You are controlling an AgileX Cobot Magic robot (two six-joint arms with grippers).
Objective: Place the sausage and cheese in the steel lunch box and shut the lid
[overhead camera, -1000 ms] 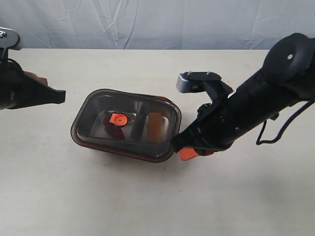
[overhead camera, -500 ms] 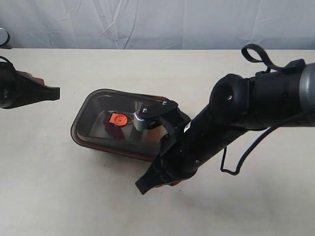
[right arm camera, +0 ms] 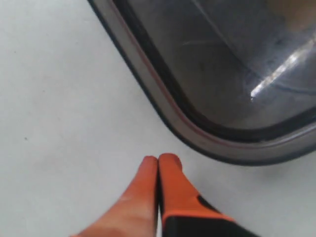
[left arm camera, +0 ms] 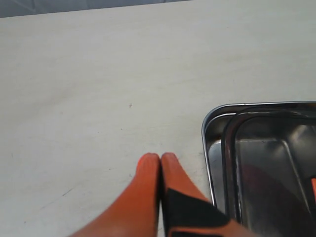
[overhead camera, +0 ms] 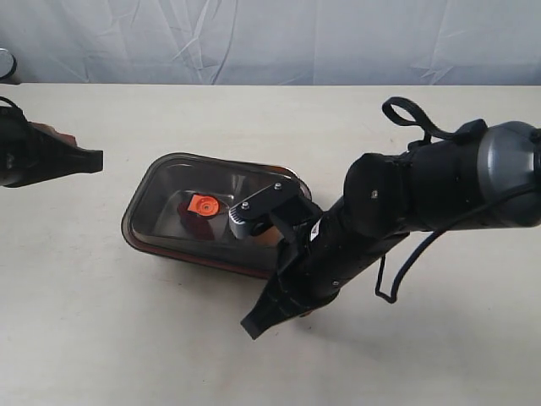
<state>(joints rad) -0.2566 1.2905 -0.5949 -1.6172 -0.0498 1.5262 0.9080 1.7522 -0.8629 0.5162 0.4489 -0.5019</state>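
The box (overhead camera: 139, 239) sits left of centre in the exterior view, on the pale table (overhead camera: 127, 338), with the lid (overhead camera: 173, 190) lying on top of it and covering it. The lid's orange valve (overhead camera: 201, 204) shows in its middle. Through the smoky lid a dark red shape, the sausage (overhead camera: 189, 222), lies in the left compartment, partly under the valve. The cheese can only partly be made out here, because the right arm's wrist crosses over the right part of the lid. The right gripper (overhead camera: 254, 326) points down toward the lower middle of the frame, just off the box's near right corner and low over the table. In the right wrist view its orange fingers (right arm camera: 170, 170) are pressed together with nothing between them, the right gripper (right arm camera: 158, 160) close beside the rounded corner of the lid (right arm camera: 222, 74) but not touching it. The left gripper (overhead camera: 89, 159) is at the left edge of the exterior view, well apart from the box. In the left wrist view its fingers (left arm camera: 148, 170) are likewise closed against each other and empty, the left gripper (left arm camera: 160, 158) near a corner of the box (left arm camera: 208, 148), where the steel rim shows just outside the dark edge of the lid (left arm camera: 230, 148).
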